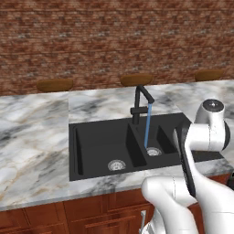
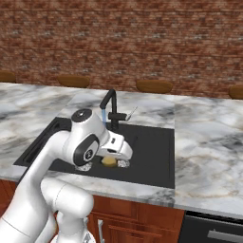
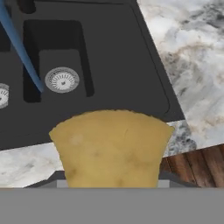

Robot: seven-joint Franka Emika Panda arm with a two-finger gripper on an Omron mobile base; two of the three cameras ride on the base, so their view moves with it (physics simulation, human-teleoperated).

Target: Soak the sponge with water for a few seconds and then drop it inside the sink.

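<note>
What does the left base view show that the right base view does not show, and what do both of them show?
Left base view alone: the water falling to the narrower basin's drain. Right base view alone: the sponge in the gripper, over the sink's front part. Both: the black sink, both round drains, the faucet running, the marble counter, the brick wall.

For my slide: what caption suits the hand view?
Yellow sponge held near the black sink, water running.

Grey-veined marble counter (image 1: pixel 32 132), black double-basin sink (image 1: pixel 98 146) set into it, black faucet (image 1: pixel 139 103) behind the basins
</note>
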